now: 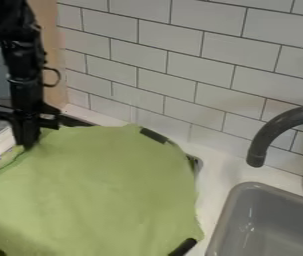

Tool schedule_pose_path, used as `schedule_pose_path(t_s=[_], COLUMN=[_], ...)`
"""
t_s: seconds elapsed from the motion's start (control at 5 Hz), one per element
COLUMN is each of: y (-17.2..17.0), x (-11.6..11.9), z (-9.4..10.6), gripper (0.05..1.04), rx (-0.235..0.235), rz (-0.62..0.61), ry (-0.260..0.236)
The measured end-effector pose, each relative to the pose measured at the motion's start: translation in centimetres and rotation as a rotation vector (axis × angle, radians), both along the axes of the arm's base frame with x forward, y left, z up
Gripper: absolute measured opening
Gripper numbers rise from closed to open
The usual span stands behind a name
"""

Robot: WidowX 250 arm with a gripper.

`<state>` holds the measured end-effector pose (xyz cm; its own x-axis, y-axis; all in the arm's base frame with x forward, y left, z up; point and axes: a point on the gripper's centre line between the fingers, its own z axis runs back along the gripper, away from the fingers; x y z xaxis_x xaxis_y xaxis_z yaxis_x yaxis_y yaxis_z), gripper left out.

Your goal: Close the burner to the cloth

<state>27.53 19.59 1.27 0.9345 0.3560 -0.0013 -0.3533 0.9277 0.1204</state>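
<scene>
The fingers (27, 132) stand narrow at the upper left of the frame, apparently pinching the rim of the green cloth (107, 185). Covering looks nearly done: the cloth spans the left and lower centre, presumably over the burner, while 2 black bars (155, 135) peek out, 1 near the centre top edge, 1 at lower right. Left to do, I judge: lower the pinched rim and let go. The fabric lies broad, matt, wavy-edged, with a raised fold at far left.
</scene>
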Motion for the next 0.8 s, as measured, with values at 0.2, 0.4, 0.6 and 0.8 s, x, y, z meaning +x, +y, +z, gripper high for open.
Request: schedule_pose_path(t_s=[0.2, 0.4, 0.6, 0.8], y=[0.17, -0.05, -0.04, 0.00], x=[-0.08, -0.16, -0.16, -0.37], z=[-0.30, -0.22, -0.16, -0.19], gripper=[0.072, 0.225, 0.484, 0.795], rx=[-0.017, -0.036, -0.032, -0.029], rz=[0.021, 0.060, 0.069, 0.065], ry=[0.006, 0.012, 0.013, 0.027])
